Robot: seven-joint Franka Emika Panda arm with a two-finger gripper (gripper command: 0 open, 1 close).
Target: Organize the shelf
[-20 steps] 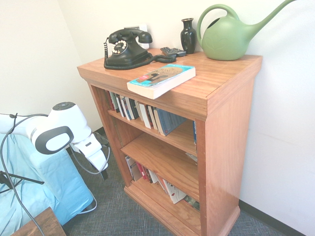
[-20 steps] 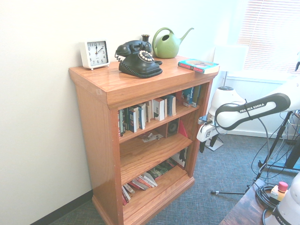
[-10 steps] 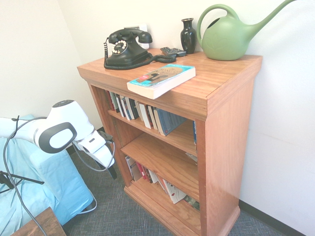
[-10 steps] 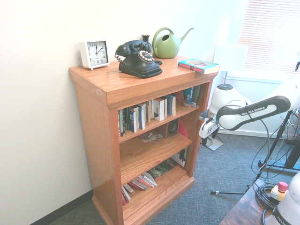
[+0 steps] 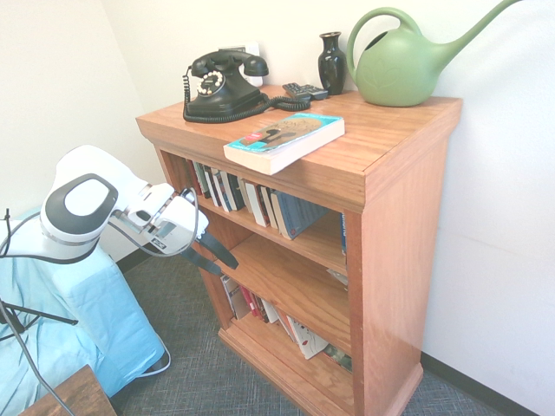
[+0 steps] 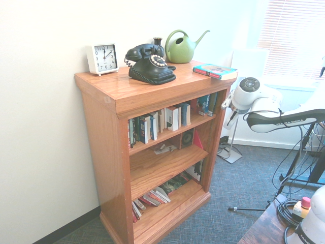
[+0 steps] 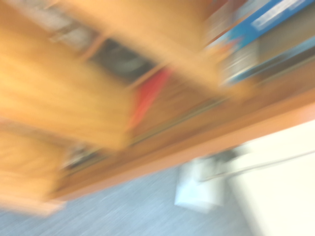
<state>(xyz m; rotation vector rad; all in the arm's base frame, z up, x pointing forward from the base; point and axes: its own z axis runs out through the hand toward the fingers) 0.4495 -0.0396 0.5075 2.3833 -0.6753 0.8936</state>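
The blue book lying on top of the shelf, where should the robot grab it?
Probably by the corner that sticks out past the front edge of the shelf, coming from the front. The blue book lies flat, so only there could the open gripper get one finger under and one over it.

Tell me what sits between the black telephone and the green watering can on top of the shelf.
First exterior view: a dark vase and a small dark remote-like item stand between telephone and watering can on the shelf.

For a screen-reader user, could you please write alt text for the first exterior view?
A white robot arm's open gripper points toward a reddish-brown shelf with rows of books inside. On top sit a black telephone, a book overhanging the front edge, a dark vase and a green watering can.
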